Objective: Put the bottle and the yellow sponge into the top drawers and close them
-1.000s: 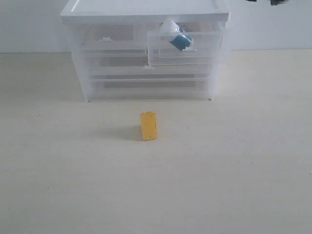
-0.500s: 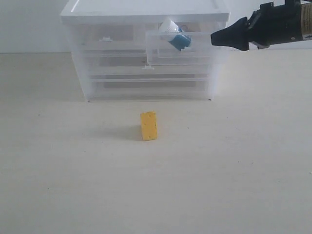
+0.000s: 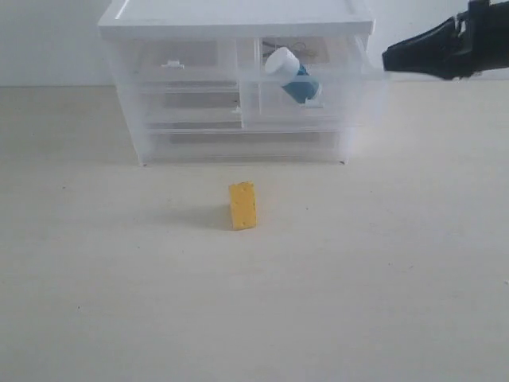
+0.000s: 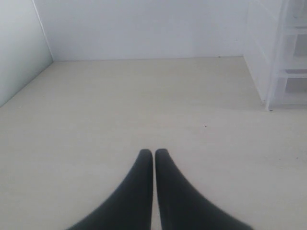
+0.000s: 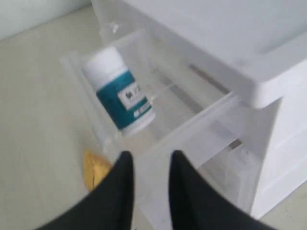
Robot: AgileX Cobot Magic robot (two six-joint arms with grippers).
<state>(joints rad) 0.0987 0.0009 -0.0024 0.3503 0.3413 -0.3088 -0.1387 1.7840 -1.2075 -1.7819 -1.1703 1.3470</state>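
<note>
The bottle (image 3: 293, 75) lies tilted inside the right top drawer (image 3: 350, 99), which is pulled well out of the white-topped cabinet (image 3: 236, 17). The left top drawer (image 3: 172, 62) is closed. On the table in front of the cabinet the yellow sponge (image 3: 242, 205) stands on end. My right gripper (image 3: 391, 58) hovers at the open drawer's right side. In the right wrist view the bottle (image 5: 120, 96) and the sponge (image 5: 95, 168) show, and my right gripper (image 5: 151, 160) is open over the drawer's side wall. My left gripper (image 4: 154, 152) is shut and empty above bare table.
Two full-width clear drawers (image 3: 238, 143) sit below the top ones. A cabinet side (image 4: 280, 62) shows at the edge of the left wrist view. White walls (image 4: 144, 28) stand behind the table.
My right arm came in from the upper right, then drew back to the right. The right top drawer has slid farther out, carrying the bottle with it.
</note>
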